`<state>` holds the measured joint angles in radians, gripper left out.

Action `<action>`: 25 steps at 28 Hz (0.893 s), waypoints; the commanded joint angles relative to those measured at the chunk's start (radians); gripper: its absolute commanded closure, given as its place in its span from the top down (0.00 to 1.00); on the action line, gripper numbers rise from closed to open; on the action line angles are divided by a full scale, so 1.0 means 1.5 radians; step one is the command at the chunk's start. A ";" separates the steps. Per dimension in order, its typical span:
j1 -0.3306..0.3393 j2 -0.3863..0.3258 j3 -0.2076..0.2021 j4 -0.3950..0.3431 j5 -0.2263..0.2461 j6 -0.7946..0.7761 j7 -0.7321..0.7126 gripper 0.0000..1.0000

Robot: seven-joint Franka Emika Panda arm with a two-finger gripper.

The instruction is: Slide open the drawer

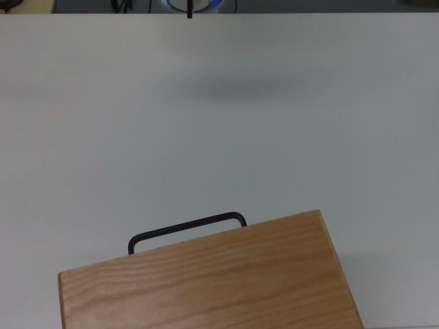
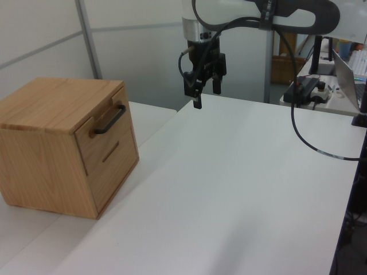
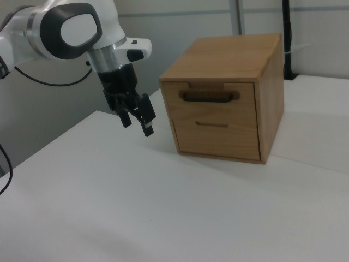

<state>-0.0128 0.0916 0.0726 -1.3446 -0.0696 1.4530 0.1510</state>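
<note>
The drawer (image 3: 214, 106) fills the front of a light wooden cabinet (image 2: 43, 103), and its front sits flush with the cabinet face. Its thin black bar handle (image 3: 210, 97) also shows in the left view (image 2: 109, 119) and pokes out past the cabinet's top board in the top view (image 1: 186, 229). My gripper (image 2: 206, 96) hangs open and empty above the white table, well off to the left view's right of the cabinet. In the right view the gripper (image 3: 137, 126) is to the left of the drawer front, apart from it. In the top view only a dark fingertip (image 1: 190, 9) shows, at the upper edge.
A slot is cut in the drawer front under the handle. A black cable (image 2: 301, 134) loops from the arm on the left view's right. A power strip (image 2: 307, 87) and a laptop (image 2: 351, 74) lie at the far right table edge.
</note>
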 commanded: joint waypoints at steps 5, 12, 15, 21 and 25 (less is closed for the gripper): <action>0.002 -0.007 -0.004 0.003 -0.012 -0.032 0.131 0.00; 0.001 -0.004 -0.006 0.002 -0.012 -0.063 0.195 1.00; 0.002 0.006 -0.006 0.003 -0.017 -0.063 0.233 1.00; -0.003 0.040 -0.004 0.003 -0.016 -0.034 0.310 1.00; -0.003 0.065 0.000 0.000 -0.016 0.012 0.305 1.00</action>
<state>-0.0160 0.1455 0.0680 -1.3470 -0.0798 1.4080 0.5842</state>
